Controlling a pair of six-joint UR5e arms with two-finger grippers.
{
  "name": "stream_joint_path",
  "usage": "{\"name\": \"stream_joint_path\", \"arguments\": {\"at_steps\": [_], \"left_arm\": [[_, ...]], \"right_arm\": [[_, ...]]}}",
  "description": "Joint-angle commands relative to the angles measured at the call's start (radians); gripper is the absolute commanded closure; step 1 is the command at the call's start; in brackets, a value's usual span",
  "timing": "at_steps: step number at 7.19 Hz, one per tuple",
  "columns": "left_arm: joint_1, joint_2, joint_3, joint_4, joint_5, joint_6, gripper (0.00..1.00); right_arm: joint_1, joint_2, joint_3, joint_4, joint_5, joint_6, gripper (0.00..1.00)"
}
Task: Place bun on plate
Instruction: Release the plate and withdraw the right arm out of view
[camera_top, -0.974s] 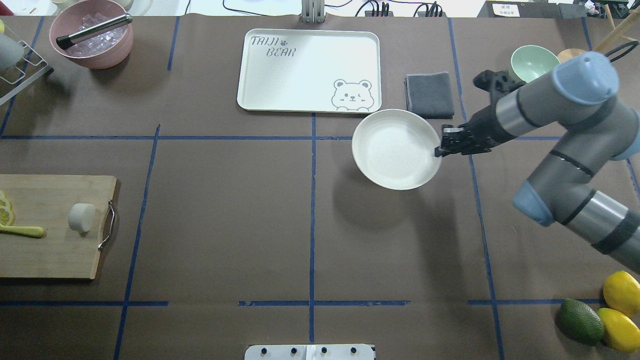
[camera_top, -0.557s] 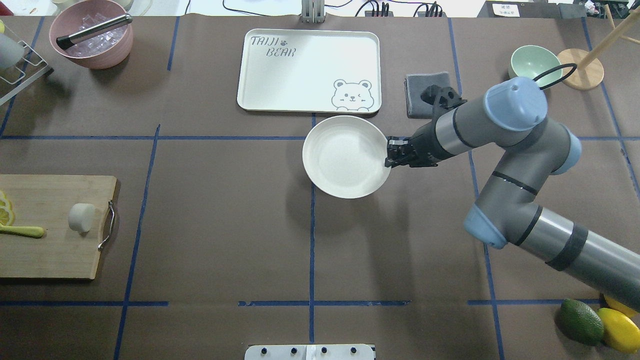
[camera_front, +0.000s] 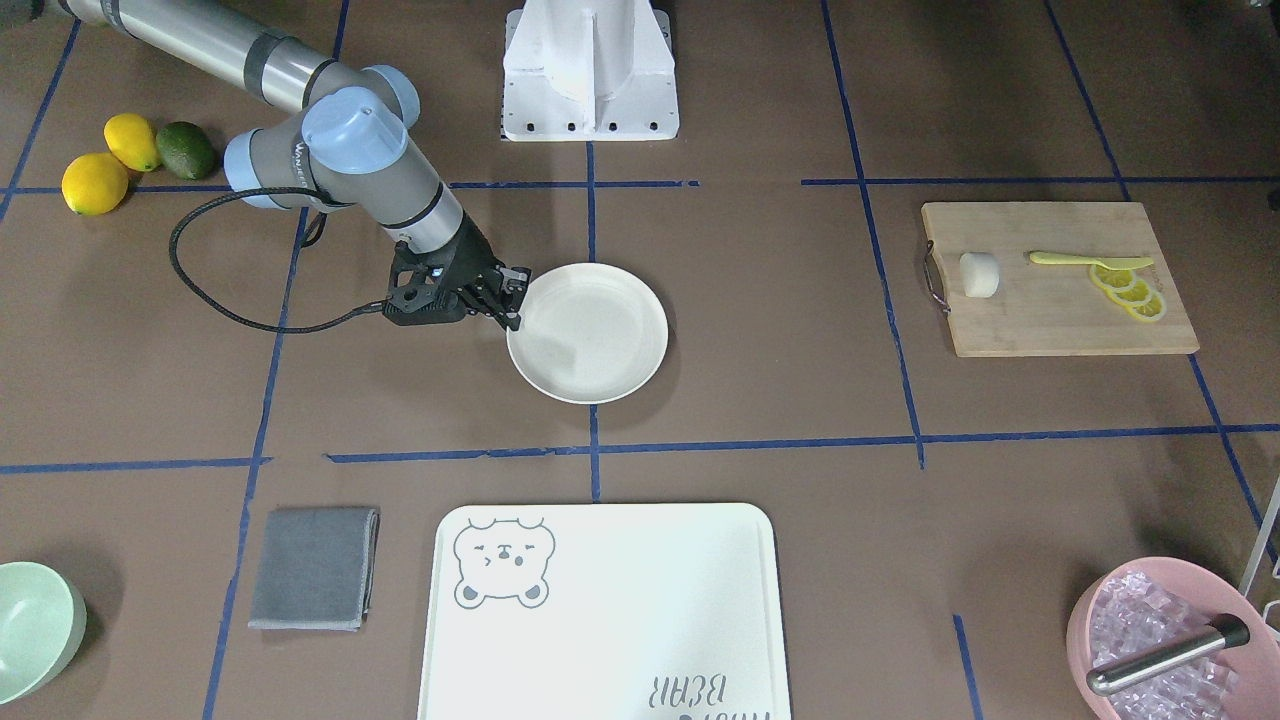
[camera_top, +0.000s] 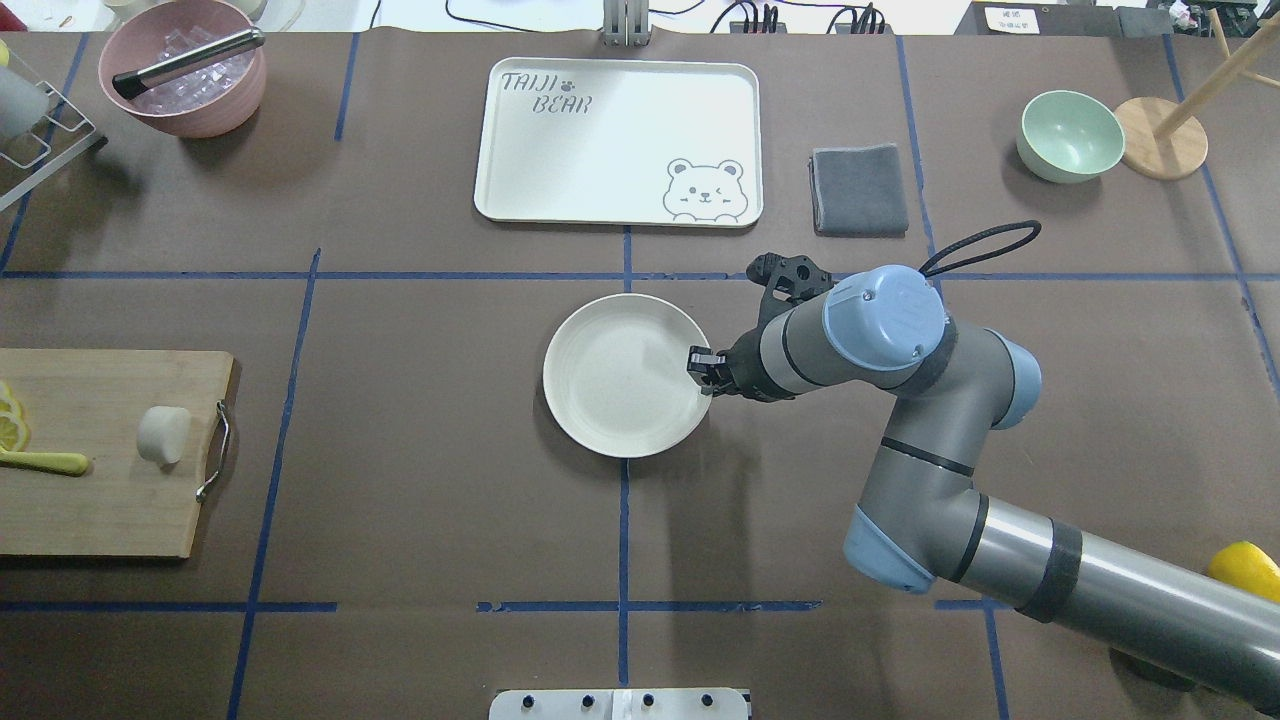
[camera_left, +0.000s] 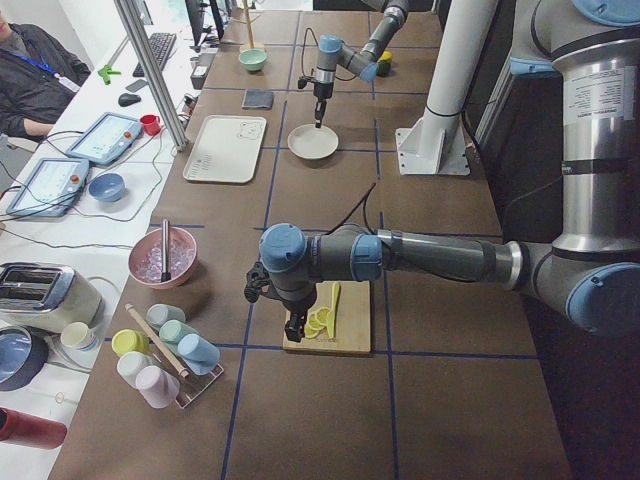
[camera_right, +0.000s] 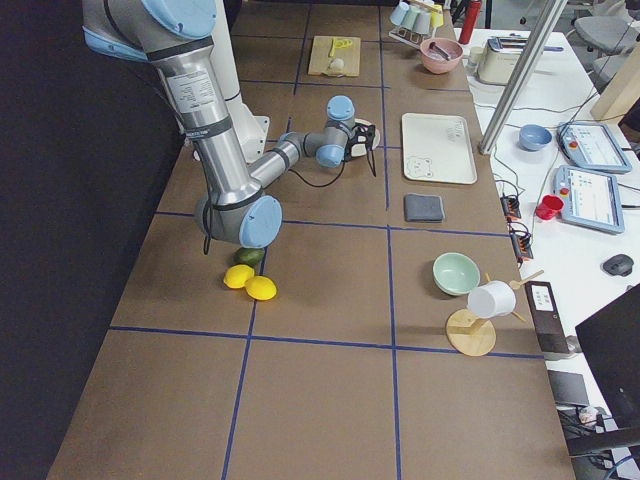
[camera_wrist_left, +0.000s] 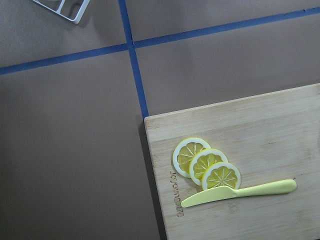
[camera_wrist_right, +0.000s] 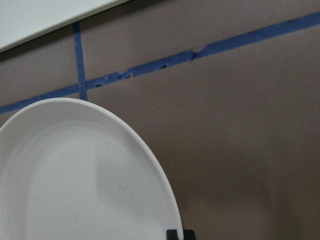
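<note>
We see the bun (camera_top: 163, 435) on the cutting board (camera_top: 110, 510) beside lemon slices (camera_wrist_left: 206, 167), well apart from the right tool (camera_top: 705, 372), which is clamped on the rim of the plate (camera_top: 620, 375); the left tool (camera_left: 293, 326) stands wide open.

The right arm (camera_top: 900, 440) is made of matte grey tubes joined by rounded elbows with pale-blue caps (camera_top: 885, 315). A bright silver sleeve (camera_top: 1010, 555) and a black band (camera_top: 1050, 585) sit right behind the black tool (camera_top: 703, 372). A black cable (camera_top: 985, 240) loops out just behind the tool. The left arm (camera_left: 440, 255) has the same colours. Both share a white pedestal (camera_front: 590, 70) edged with a row of dark screws (camera_front: 572, 127).
</note>
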Motion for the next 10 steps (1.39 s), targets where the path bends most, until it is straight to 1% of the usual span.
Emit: {"name": "stream_joint_path", "arguments": {"at_steps": [1, 2, 3, 4, 5, 6, 7, 8, 9, 10], "left_arm": [[0.0, 0.0, 0.0, 0.001, 0.0, 0.0, 0.0], [0.0, 0.0, 0.0, -0.001, 0.0, 0.0, 0.0], [0.0, 0.0, 0.0, -0.002, 0.0, 0.0, 0.0], [0.0, 0.0, -0.001, -0.004, 0.0, 0.005, 0.0], [0.002, 0.0, -0.004, -0.004, 0.002, 0.006, 0.0], [0.002, 0.0, -0.009, -0.004, 0.009, 0.006, 0.0], [0.006, -0.005, -0.014, -0.002, 0.011, 0.0, 0.0], [0.006, -0.011, -0.023, -0.002, 0.011, -0.003, 0.0], [0.006, -0.011, -0.021, -0.004, 0.009, -0.006, 0.0], [0.006, -0.012, -0.021, -0.006, 0.011, -0.005, 0.0]], "right_arm": [[-0.014, 0.003, -0.002, -0.009, -0.021, 0.0, 0.23], [-0.014, 0.003, 0.007, -0.013, -0.026, 0.0, 0.0], [0.021, 0.003, 0.012, -0.041, -0.003, -0.003, 0.0], [0.092, 0.001, 0.029, -0.129, 0.075, -0.02, 0.0], [0.186, -0.01, 0.047, -0.216, 0.17, -0.108, 0.0], [0.273, -0.014, 0.053, -0.331, 0.231, -0.287, 0.0], [0.343, -0.028, 0.055, -0.434, 0.238, -0.494, 0.0], [0.428, -0.081, 0.061, -0.463, 0.269, -0.687, 0.0], [0.558, -0.161, 0.069, -0.467, 0.364, -0.865, 0.0], [0.648, -0.234, 0.066, -0.467, 0.39, -1.02, 0.0]]}}
